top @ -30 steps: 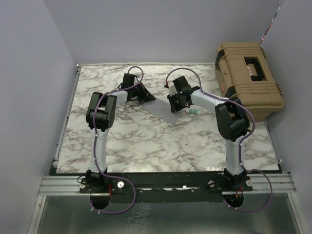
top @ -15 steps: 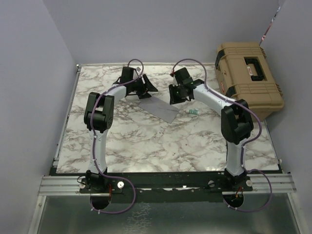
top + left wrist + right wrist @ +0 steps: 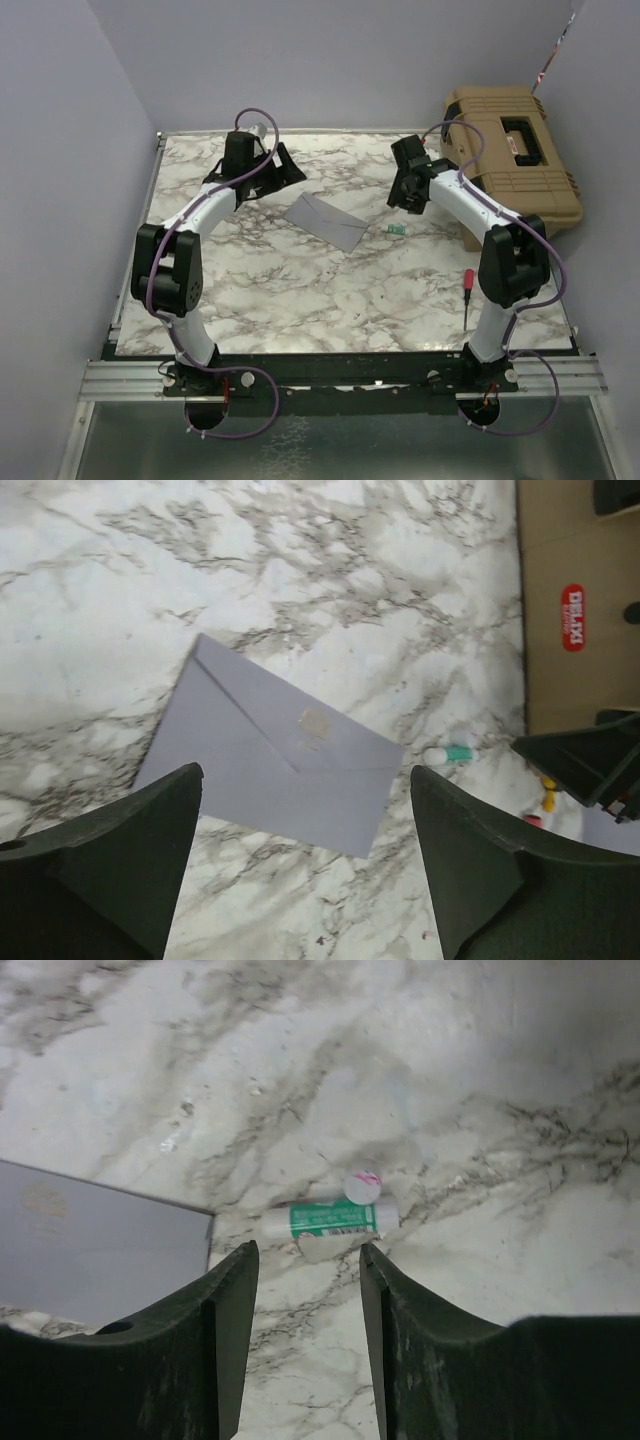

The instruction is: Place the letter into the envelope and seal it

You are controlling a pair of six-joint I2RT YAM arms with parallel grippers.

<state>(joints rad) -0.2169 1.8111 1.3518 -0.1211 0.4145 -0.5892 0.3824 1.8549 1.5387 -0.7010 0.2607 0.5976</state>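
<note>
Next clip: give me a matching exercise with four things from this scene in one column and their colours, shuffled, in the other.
Things:
1. envelope
2. tube
3. case
4. screwdriver

Colours:
A. red handle
B. tan
C. grey-lavender
D. green and white

Pairs: 1-C, 2-D, 3-B, 4-A

Your right gripper [image 3: 307, 1252], jaws parted, faces a small green-and-white tube [image 3: 330, 1218] lying on the marble tabletop [image 3: 480, 1110] just beside the flat grey-lavender paper envelope [image 3: 100, 1250].
</note>
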